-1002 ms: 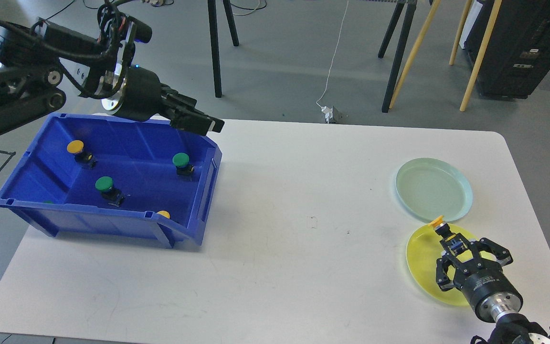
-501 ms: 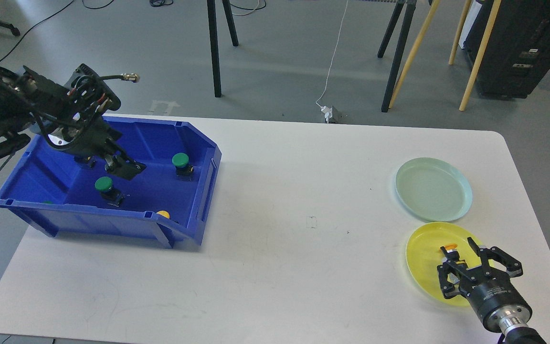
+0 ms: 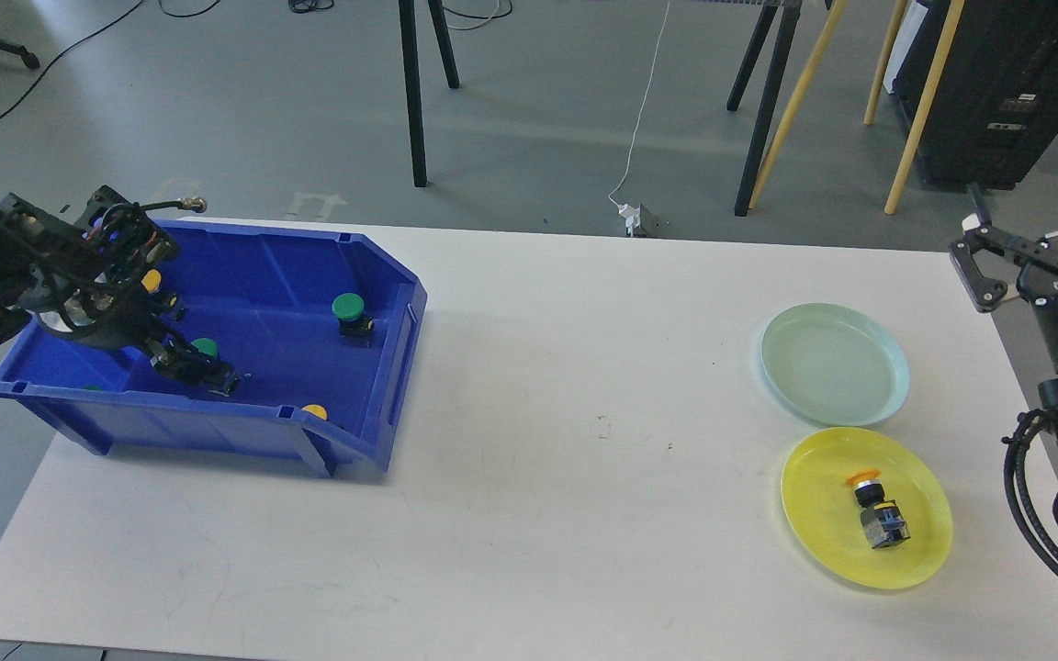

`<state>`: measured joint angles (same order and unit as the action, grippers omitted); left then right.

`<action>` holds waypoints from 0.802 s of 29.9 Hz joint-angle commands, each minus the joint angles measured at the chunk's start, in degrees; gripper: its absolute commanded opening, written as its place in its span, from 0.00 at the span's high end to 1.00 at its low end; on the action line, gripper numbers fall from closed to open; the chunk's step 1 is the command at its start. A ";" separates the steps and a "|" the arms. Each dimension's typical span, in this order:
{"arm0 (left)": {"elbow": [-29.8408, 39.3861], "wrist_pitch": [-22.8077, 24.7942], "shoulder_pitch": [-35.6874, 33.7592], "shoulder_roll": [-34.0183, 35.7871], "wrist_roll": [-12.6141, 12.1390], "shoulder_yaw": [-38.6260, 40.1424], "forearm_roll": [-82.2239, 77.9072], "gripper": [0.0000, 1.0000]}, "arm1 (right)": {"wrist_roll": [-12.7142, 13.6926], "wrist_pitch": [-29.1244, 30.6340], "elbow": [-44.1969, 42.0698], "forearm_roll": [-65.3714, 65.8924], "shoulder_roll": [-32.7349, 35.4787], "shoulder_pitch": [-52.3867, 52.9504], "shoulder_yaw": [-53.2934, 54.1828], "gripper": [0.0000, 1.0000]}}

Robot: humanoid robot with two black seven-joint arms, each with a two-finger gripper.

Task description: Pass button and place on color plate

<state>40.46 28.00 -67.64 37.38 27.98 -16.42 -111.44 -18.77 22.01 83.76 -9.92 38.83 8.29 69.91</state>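
A: Since one orange-capped push button (image 3: 876, 509) w/ a black and clear body is lying on its side inside the round yellow plastic plate (image 3: 804, 514), that placement looks done. Which step is judged to be in hand?

B: Prob. the next pick. The left gripper (image 3: 187, 364) is seen low inside the blue plastic bin (image 3: 405, 340), right at the green-capped button (image 3: 206, 348) near the bin's front left. Whether its jaws are apart or closed on the button can't be told; too dark and small.

A: And the right gripper (image 3: 997, 266)?

B: It's held up at the right edge of view, beyond the white surface (image 3: 538, 514), well apart from both plates. Its fingers are spread, nothing between them.

A: What else is left in the bin?

B: A second green-capped button (image 3: 348, 308) toward the bin's right wall, a yellow-capped button (image 3: 151, 281) at the back left beside the arm, another yellow cap (image 3: 314, 411) half hidden behind the front lip. A bit of green at the front left corner can't be identified.

A: What's called for next?

B: A firm hold on the green button's body, a lift clear of the bin wall, then a carry toward mid-surface so it can be handed over. The right gripper would need to be brought back in, jaws wide. By colour, the pale green round plate (image 3: 834, 364), bare so far, is judged the target.
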 commanded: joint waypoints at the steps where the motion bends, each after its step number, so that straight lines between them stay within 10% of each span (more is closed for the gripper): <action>1: -4.42 0.00 1.54 -2.83 0.02 0.24 0.34 0.02 | 0.40 -0.12 -0.88 1.75 0.19 3.31 -1.79 0.00; 20: -11.10 0.00 4.62 -7.67 0.02 0.07 5.35 0.04 | 0.40 -0.04 -0.71 1.92 0.10 1.38 -3.37 0.00; 24: -11.45 0.00 4.71 -7.94 0.02 0.07 5.62 0.20 | 0.40 -0.04 -0.71 1.92 0.10 0.77 -3.37 0.00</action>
<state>29.29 28.00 -62.99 29.60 28.00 -16.31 -106.04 -18.37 21.92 83.02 -8.00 38.93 9.52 66.53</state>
